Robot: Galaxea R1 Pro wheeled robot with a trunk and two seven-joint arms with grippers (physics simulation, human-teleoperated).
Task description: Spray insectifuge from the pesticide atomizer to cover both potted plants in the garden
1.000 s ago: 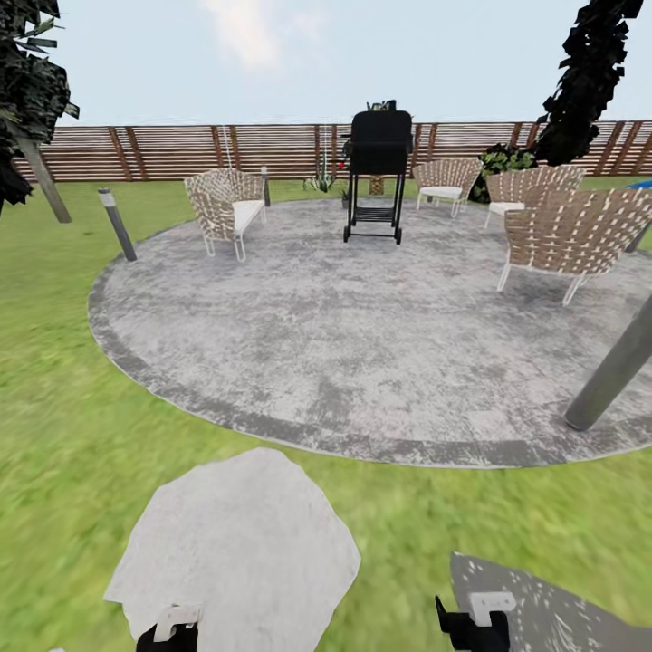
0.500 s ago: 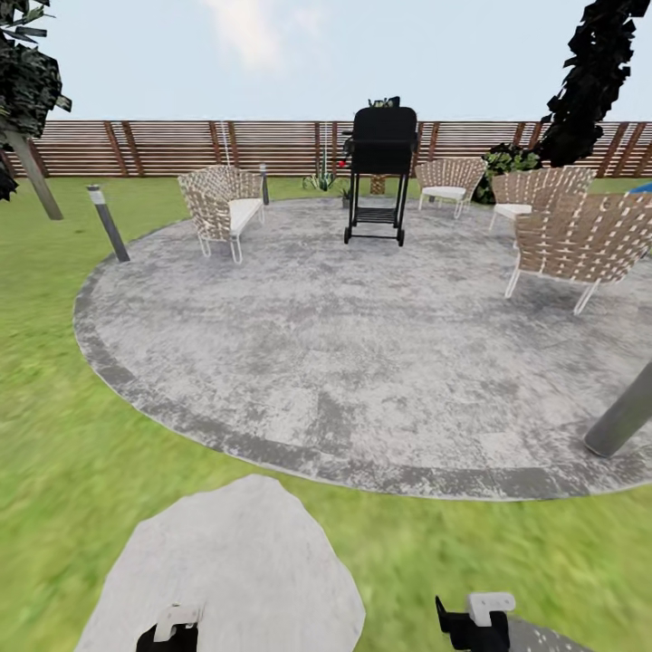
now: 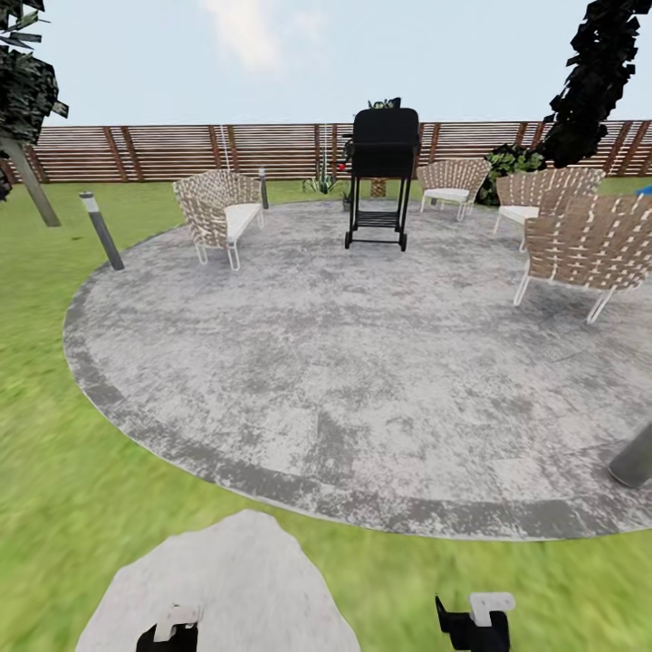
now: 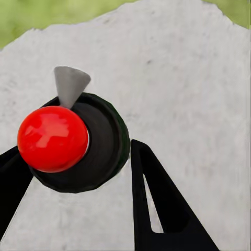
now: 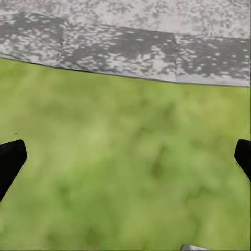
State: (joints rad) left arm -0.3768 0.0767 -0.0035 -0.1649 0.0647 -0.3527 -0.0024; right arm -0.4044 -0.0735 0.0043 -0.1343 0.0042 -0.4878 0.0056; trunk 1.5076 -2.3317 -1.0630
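Observation:
The pesticide atomizer [image 4: 99,141] appears end-on in the left wrist view: a dark green round body with a red ball and a pale grey cone on top. My left gripper [image 4: 83,204] is shut on it, one black finger on each side. My right gripper [image 5: 125,157] is open over the grass, fingertips far apart with nothing between them. In the head view both wrists sit at the bottom edge, left [image 3: 177,627] and right [image 3: 475,620]. The garden's round grey patio [image 3: 344,362] lies ahead. I can just make out the two potted plants.
A black grill [image 3: 380,172] stands at the patio's far side, with woven chairs on the left [image 3: 217,213] and right [image 3: 589,249]. Short lamp posts [image 3: 100,231] and a grey pole [image 3: 634,462] flank the patio. A pale stepping stone [image 3: 226,580] lies under me. A brown slat fence [image 3: 181,149] closes the back.
The whole head view has moved forward toward the patio: its near edge and the stepping stone have slid down the picture, and the chairs have spread outward. The grippers keep their places.

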